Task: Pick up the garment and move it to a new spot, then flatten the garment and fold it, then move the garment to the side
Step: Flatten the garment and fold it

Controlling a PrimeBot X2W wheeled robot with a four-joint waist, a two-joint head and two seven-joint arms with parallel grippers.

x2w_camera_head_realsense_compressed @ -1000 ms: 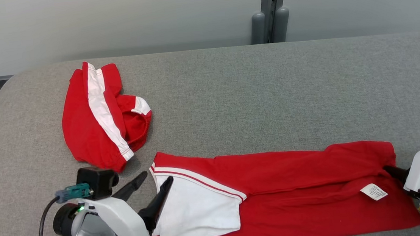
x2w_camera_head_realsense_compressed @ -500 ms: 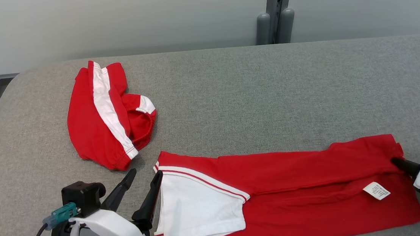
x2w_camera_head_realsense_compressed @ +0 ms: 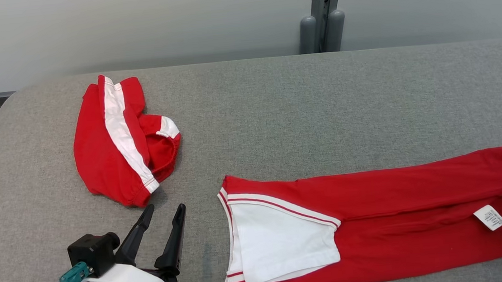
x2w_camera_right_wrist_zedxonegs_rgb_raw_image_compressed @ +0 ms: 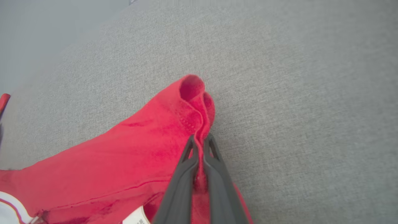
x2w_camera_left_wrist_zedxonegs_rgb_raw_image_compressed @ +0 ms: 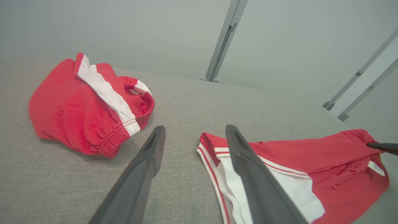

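Grey tabletop carries the long red garment near its front edge; I see my right pincer clamped on its right end, my left pincer spread wide, just left of the striped end.

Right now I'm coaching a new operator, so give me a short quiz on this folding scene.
1. Fill in: the bundled garment lies on the table to the robot's ___ of the laid-out garment.
2. True or false: the left gripper is clamped on the laid-out garment.
3. What is the right gripper shut on? A: the white label. B: the laid-out garment's edge. C: the bundled garment.
Key: 1 left. 2 false; its jaws stand open over bare table, apart from the cloth. 3 B.
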